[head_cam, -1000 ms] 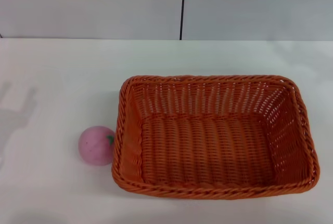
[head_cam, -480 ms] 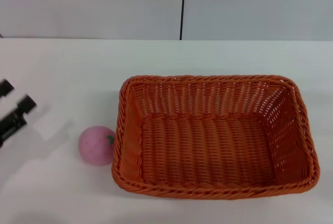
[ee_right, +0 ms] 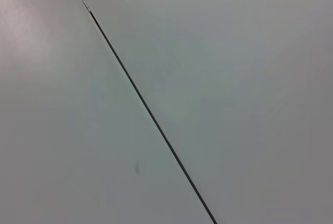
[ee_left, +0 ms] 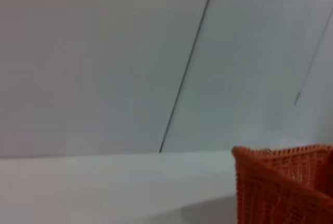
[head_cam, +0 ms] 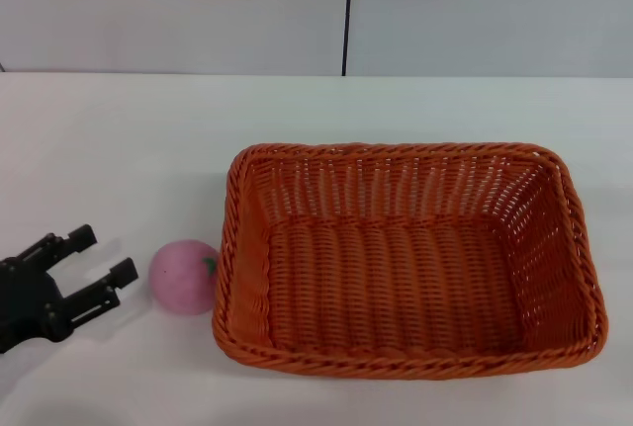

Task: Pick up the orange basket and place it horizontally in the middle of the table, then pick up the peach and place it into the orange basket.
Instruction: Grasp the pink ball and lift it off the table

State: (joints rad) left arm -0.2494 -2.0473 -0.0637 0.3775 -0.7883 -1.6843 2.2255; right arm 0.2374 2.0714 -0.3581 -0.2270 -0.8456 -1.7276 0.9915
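Entering at the head view's lower left with jaws wide, the left gripper (head_cam: 102,261) is nearing the peach (head_cam: 184,276) beside the orange basket (head_cam: 406,258), suggesting pickup is imminent; right gripper unseen.

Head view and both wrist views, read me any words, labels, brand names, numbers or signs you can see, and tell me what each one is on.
There is no readable text in any view.
The orange basket: plain weave, no label.
The peach: only a small green leaf mark, no writing.
The table and the wall panels: blank.
The left gripper, open beside the peach: black, no visible markings.
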